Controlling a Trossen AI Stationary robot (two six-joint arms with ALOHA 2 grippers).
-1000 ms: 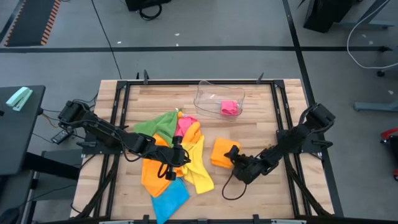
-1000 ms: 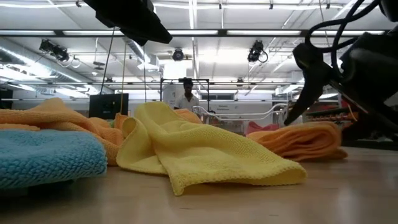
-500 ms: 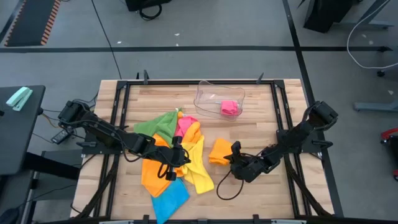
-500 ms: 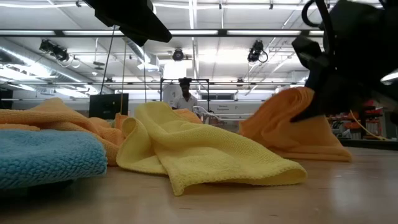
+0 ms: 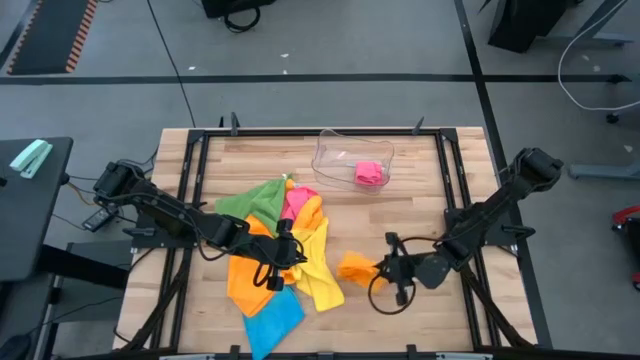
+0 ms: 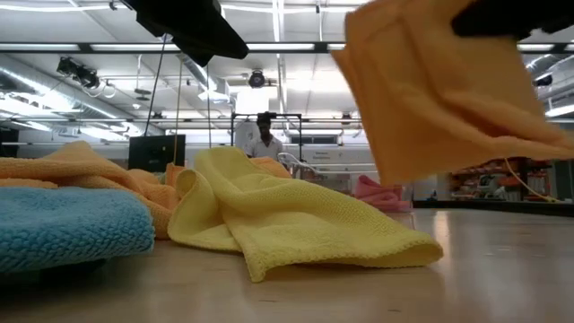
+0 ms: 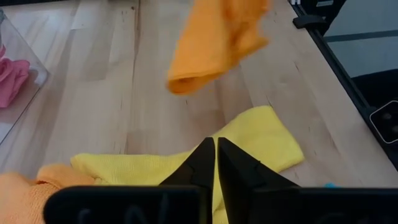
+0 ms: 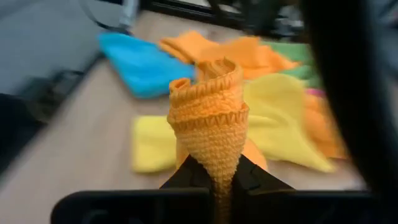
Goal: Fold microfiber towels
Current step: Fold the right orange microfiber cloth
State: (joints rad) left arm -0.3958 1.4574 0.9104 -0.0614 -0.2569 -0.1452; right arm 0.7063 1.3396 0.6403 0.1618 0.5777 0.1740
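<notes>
High view: the right end effector [image 5: 386, 267] sits in the lower right of centre of the frame, clenched on a bunched orange towel [image 5: 356, 266] that sticks out to its left over the wooden counter [image 5: 420, 200]. The left end effector [image 5: 283, 258] lies left of centre, fingers pressed together with nothing between them, over the heap of towels there: a green towel [image 5: 250, 199] and a pink towel [image 5: 297, 201] at the heap's upper edge, a second orange towel [image 5: 247, 280] and a yellow towel [image 5: 320, 272] below them, and a blue towel [image 5: 272, 316] at the bottom. A clear plastic tray [image 5: 340, 150] stands at the upper middle of the counter with a folded pink cloth [image 5: 369, 173] inside it.

Low view: the gripped orange towel [image 6: 430, 90] hangs clear of the counter in the upper right of the frame. The yellow towel [image 6: 287, 220] lies crumpled at centre, the blue towel [image 6: 67, 229] at lower left. A person [image 6: 266, 136] stands far behind.

Left wrist view: the left fingers [image 7: 205, 165] meet tip to tip above the yellow towel [image 7: 261, 140]; the lifted orange towel [image 7: 214, 43] shows at the top centre.

Right wrist view: the orange towel [image 8: 210, 118] is pinched upright between the right fingers [image 8: 252, 177], with the heap blurred beyond.
</notes>
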